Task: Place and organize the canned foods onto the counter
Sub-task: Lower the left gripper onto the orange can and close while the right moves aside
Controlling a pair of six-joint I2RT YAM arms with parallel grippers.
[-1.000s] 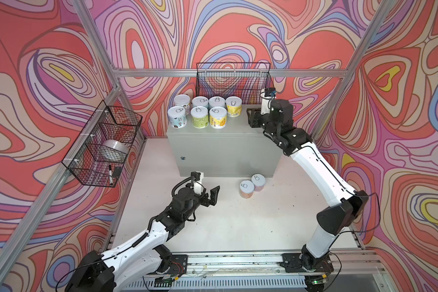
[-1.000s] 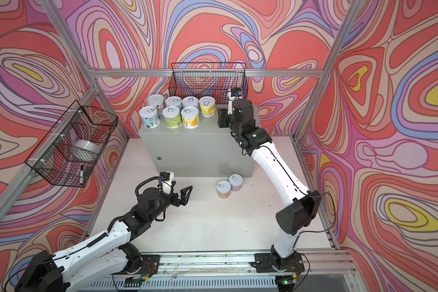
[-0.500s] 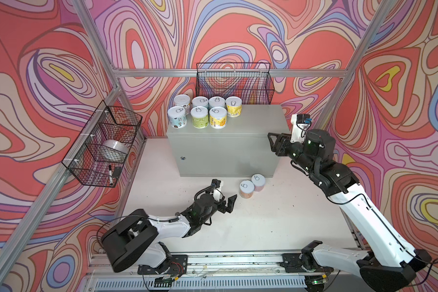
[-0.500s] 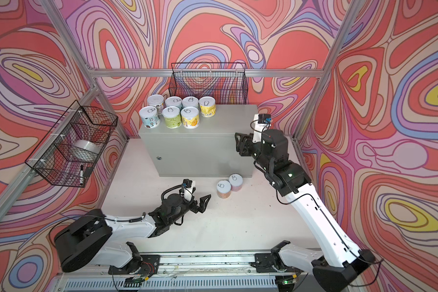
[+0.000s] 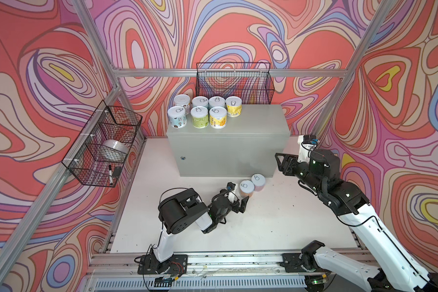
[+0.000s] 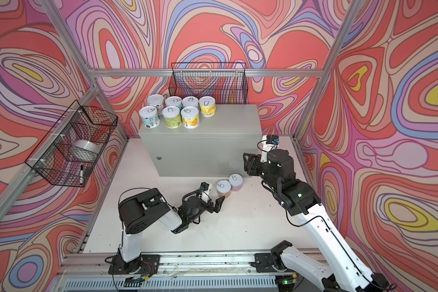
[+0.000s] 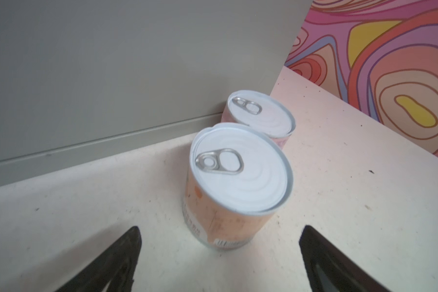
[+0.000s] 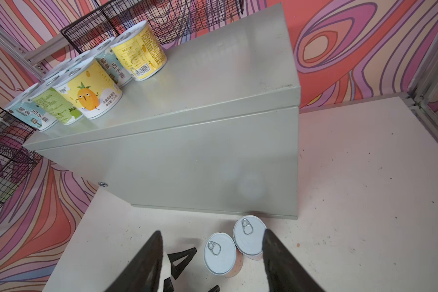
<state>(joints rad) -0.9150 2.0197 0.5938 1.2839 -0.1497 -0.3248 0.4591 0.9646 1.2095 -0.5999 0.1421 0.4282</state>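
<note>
- the left gripper (image 5: 240, 201) is low on the floor in the lower centre of a top view, jaws wide open and empty, just before the orange can (image 5: 246, 188); i judge the step is the approach to grasp it.
- the next move calls for closing around this can without knocking the pink can (image 5: 258, 182) just beside it.
- the right gripper (image 5: 280, 163) hangs at centre right, jaws apart, holding nothing.
- seven cans (image 5: 204, 111) stand at the upper left of the counter (image 5: 250, 121).
- the back basket (image 5: 234, 83) seems empty; the left basket (image 5: 99, 146) holds perhaps a tape roll (image 5: 114, 149) and a marker (image 5: 110, 174).
</note>
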